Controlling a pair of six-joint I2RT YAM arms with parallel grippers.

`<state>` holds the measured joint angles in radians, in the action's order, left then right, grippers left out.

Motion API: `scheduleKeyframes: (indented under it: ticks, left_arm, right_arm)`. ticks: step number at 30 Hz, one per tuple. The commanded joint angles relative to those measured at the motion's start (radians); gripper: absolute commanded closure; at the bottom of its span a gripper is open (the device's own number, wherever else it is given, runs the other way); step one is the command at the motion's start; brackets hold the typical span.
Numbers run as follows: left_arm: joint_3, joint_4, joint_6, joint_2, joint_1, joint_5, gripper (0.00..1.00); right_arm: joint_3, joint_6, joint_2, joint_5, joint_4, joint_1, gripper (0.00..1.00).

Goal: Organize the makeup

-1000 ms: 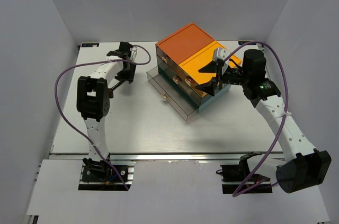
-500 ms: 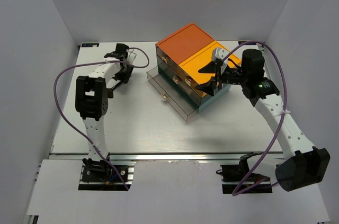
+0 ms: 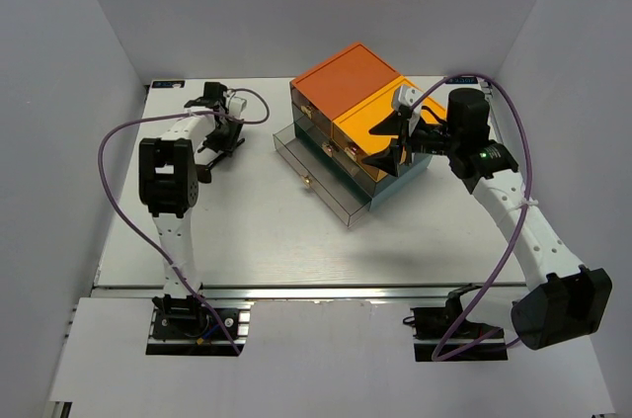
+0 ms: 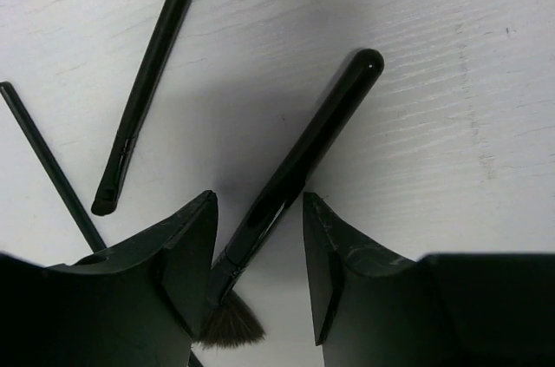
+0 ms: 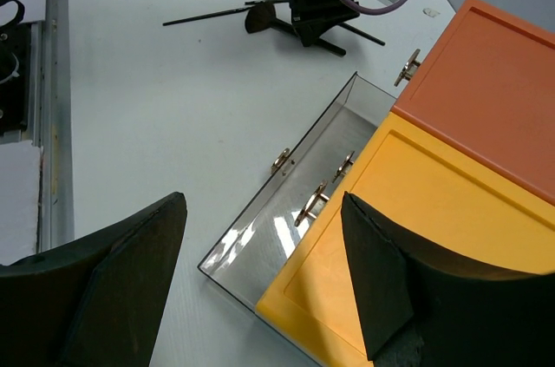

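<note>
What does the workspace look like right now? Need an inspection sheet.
Surface: white table, near half bare.
Job's things: brush, second brush and thin stick, all black, lying flat at the far left.
Clutter: nothing seen.
Storage: drawer box with orange and yellow tops; its bottom clear drawer stands open and looks empty.
End effectors: left end effector open, low over the table, fingers either side of the brush, gaps showing. Right end effector open, empty, above the drawer box.
Cables: left purple cable and right purple cable loop off the arms; no snag seen.
Surroundings: grey walls on three sides.
</note>
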<state>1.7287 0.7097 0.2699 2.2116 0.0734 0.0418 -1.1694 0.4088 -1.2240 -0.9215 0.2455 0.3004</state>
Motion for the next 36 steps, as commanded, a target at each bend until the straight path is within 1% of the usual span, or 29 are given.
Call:
scheduleKeyframes:
  ticks: [1, 2, 4, 7, 8, 10, 15, 17, 19, 20, 21, 22, 23, 24, 25, 26, 27, 28, 29, 30, 31, 32, 33, 34, 36]
  left_arm:
    - [0.012, -0.013, -0.011, 0.017, -0.006, -0.042, 0.47]
    - [0.008, -0.015, -0.017, 0.014, -0.006, -0.084, 0.5]
    - [-0.001, -0.018, -0.037, 0.002, -0.004, -0.1, 0.55]
    - [-0.032, -0.027, -0.064, -0.026, -0.004, -0.131, 0.72]
    - [-0.05, -0.032, -0.072, -0.033, -0.004, -0.135, 0.82]
    - [-0.072, -0.042, -0.101, -0.059, -0.004, -0.148, 0.88]
    - [-0.121, -0.078, -0.207, -0.112, -0.004, -0.197, 1.0]
    - [-0.118, -0.085, -0.256, -0.145, -0.004, -0.227, 1.0]
    - [-0.126, -0.116, -0.369, -0.182, -0.004, -0.27, 1.0]
    - [-0.138, -0.139, -0.48, -0.232, -0.004, -0.295, 1.0]
    - [-0.174, -0.166, -0.538, -0.257, -0.004, -0.322, 1.0]
    - [-0.208, -0.255, -0.611, -0.285, -0.004, -0.415, 1.0]
    - [-0.256, -0.322, -0.782, -0.346, -0.003, -0.472, 1.0]
    - [-0.312, -0.408, -0.86, -0.381, 0.002, -0.529, 1.0]
    - [-0.439, -0.578, -0.944, -0.423, 0.017, -0.568, 1.0]
    - [-0.513, -0.673, -1.022, -0.472, 0.028, -0.56, 1.0]
    - [-0.59, -0.788, -1.187, -0.565, 0.038, -0.55, 1.0]
    - [-0.716, -0.967, -1.272, -0.604, 0.058, -0.54, 1.0]
    - [-0.76, -1.028, -1.396, -0.631, 0.071, -0.51, 1.0]
    - [-0.793, -1.074, -1.438, -0.671, 0.086, -0.493, 1.0]
    - [-0.814, -1.126, -1.477, -0.685, 0.132, -0.468, 1.0]
    - [-0.834, -1.135, -1.524, -0.693, 0.156, -0.409, 1.0]
    - [-0.834, -1.144, -1.543, -0.691, 0.186, -0.38, 1.0]
    - [-0.83, -1.161, -1.558, -0.682, 0.244, -0.352, 1.0]
    - [-0.807, -1.162, -1.595, -0.658, 0.287, -0.281, 0.99]
  right_arm:
    - [-0.049, 0.007, 0.001, -0.004, 0.0, -0.004, 0.23]
    - [-0.049, 0.005, 0.001, -0.005, -0.002, -0.004, 0.23]
    - [-0.049, 0.001, 0.003, -0.005, -0.011, -0.003, 0.23]
    - [-0.049, -0.002, 0.007, -0.005, -0.023, -0.004, 0.23]
    - [-0.049, -0.005, 0.011, -0.005, -0.026, -0.003, 0.23]
    - [-0.042, -0.007, 0.015, -0.005, -0.031, -0.003, 0.23]
    - [-0.016, -0.016, 0.043, -0.004, -0.052, -0.003, 0.23]
    - [-0.003, -0.024, 0.055, -0.004, -0.058, -0.004, 0.23]
    - [0.008, -0.028, 0.064, -0.002, -0.063, -0.003, 0.23]
    - [0.013, -0.03, 0.07, 0.0, -0.066, -0.004, 0.23]
    - [0.014, -0.031, 0.075, 0.001, -0.072, -0.004, 0.23]
    - [0.02, -0.033, 0.08, 0.003, -0.074, -0.003, 0.23]
    - [0.025, -0.036, 0.083, 0.004, -0.077, -0.003, 0.23]
    - [0.027, -0.036, 0.084, 0.004, -0.081, -0.004, 0.23]
    - [0.028, -0.038, 0.087, 0.004, -0.081, -0.004, 0.23]
    - [0.031, -0.041, 0.09, 0.007, -0.084, -0.004, 0.23]
    - [0.034, -0.042, 0.092, 0.006, -0.09, -0.006, 0.23]
    - [0.036, -0.044, 0.095, 0.006, -0.092, -0.006, 0.23]
    - [0.042, -0.044, 0.101, 0.007, -0.092, -0.006, 0.23]
    - [0.046, -0.045, 0.101, 0.006, -0.094, -0.006, 0.23]
    - [0.048, -0.047, 0.104, 0.004, -0.098, -0.004, 0.23]
    - [0.053, -0.048, 0.107, 0.004, -0.1, -0.004, 0.23]
    - [0.06, -0.054, 0.109, 0.003, -0.103, -0.006, 0.23]
    - [0.063, -0.062, 0.11, 0.001, -0.109, -0.006, 0.23]
    - [0.065, -0.071, 0.112, -0.002, -0.123, -0.006, 0.23]
